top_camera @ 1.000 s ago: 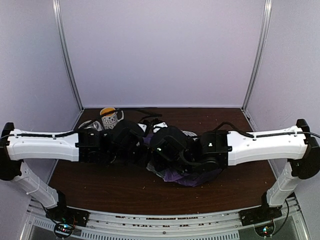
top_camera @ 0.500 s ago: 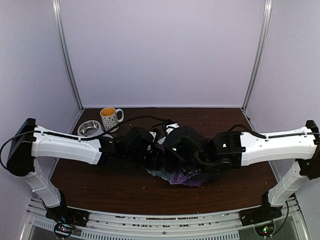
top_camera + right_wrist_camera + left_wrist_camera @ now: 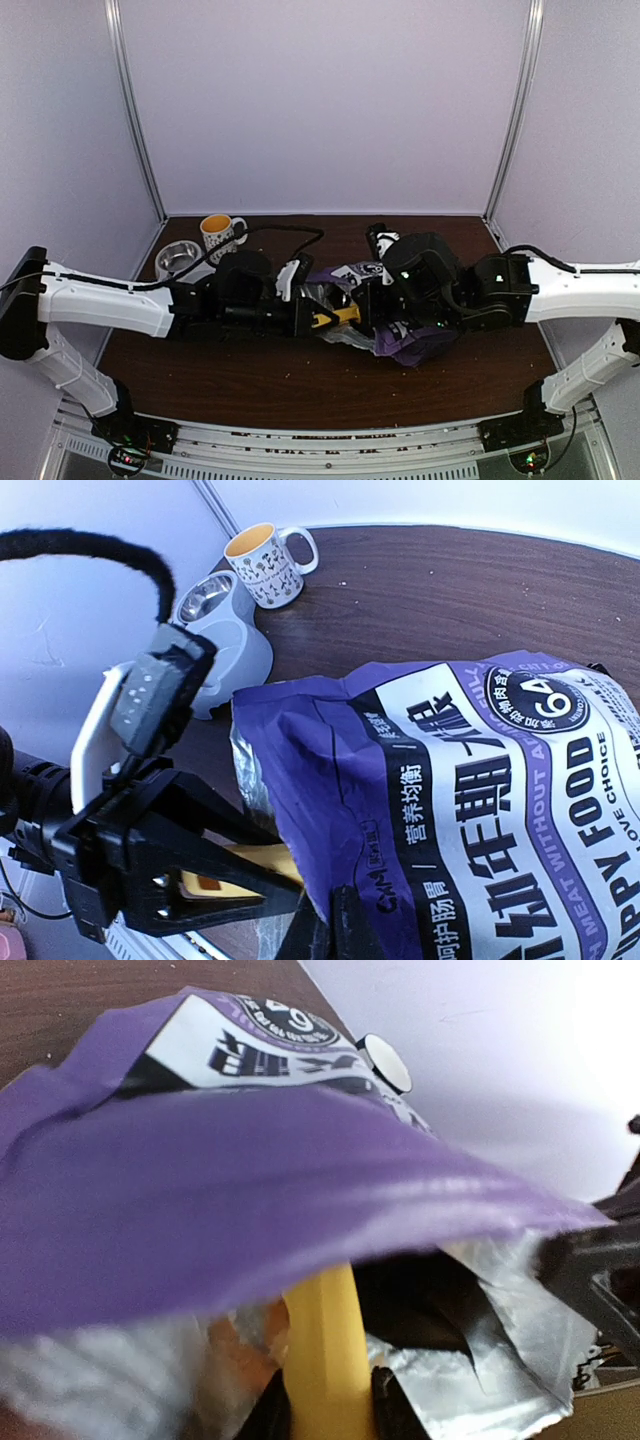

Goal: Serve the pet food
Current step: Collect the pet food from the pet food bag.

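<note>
Gripping the yellow scoop (image 3: pixel 322 1350) by its handle, my left pincer (image 3: pixel 325 320) is closed narrowly around it, and the scoop reaches into the open, left-facing mouth of the pet food bag (image 3: pixel 480 810). My right pincer (image 3: pixel 322 930) is fully closed, pinching the bag's purple edge. The bag lies mid-table (image 3: pixel 250 385); I cannot see the kibble inside.

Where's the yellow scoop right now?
The yellow scoop is mid-table in the top view, held by the left gripper, reaching into the purple food bag.
</note>
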Controlling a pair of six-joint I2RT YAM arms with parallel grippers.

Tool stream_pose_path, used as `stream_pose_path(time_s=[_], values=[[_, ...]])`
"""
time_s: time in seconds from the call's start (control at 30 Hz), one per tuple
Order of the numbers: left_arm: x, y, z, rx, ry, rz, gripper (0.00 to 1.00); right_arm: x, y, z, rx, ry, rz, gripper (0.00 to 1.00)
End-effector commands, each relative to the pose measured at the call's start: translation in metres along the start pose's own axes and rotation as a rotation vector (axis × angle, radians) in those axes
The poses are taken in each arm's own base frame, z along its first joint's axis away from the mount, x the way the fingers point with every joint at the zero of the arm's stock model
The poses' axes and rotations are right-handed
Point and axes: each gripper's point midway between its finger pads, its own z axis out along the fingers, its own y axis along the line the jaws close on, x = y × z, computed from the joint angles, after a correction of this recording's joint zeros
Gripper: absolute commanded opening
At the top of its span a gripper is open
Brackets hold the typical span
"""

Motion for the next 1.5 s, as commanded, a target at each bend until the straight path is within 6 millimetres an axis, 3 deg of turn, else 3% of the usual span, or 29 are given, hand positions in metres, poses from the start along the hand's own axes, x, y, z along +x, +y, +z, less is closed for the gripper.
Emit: stream_pose_path(time_s=[0.0,0.2,0.33,0.63,0.83,1.1,1.47], values=[[-0.021,-0.016,-0.031,0.108,-0.089,-0.140,0.12,-0.016,-0.012,-0.012,0.014,-0.048,0.050,0.00],[-0.030,0.005,-0.062,0.094,-0.185,-0.264,0.12,-0.025,-0.013,-0.021,0.018,-0.067,0.057,0.00],[-0.032,0.004,-0.076,0.141,-0.211,-0.309,0.12,-0.030,-0.015,-0.024,0.029,-0.075,0.050,0.00],[-0.023,-0.010,-0.103,0.206,-0.155,-0.317,0.13,-0.049,-0.024,-0.037,0.036,-0.114,0.077,0.00],[-0.007,-0.008,-0.109,0.224,-0.079,-0.311,0.13,-0.063,-0.031,-0.043,0.054,-0.149,0.092,0.00],[-0.016,-0.035,-0.129,0.344,-0.078,-0.283,0.13,-0.066,-0.042,-0.044,0.083,-0.161,0.104,0.00],[-0.033,-0.040,-0.165,0.413,-0.125,-0.340,0.12,-0.070,-0.052,-0.050,0.104,-0.170,0.103,0.00]])
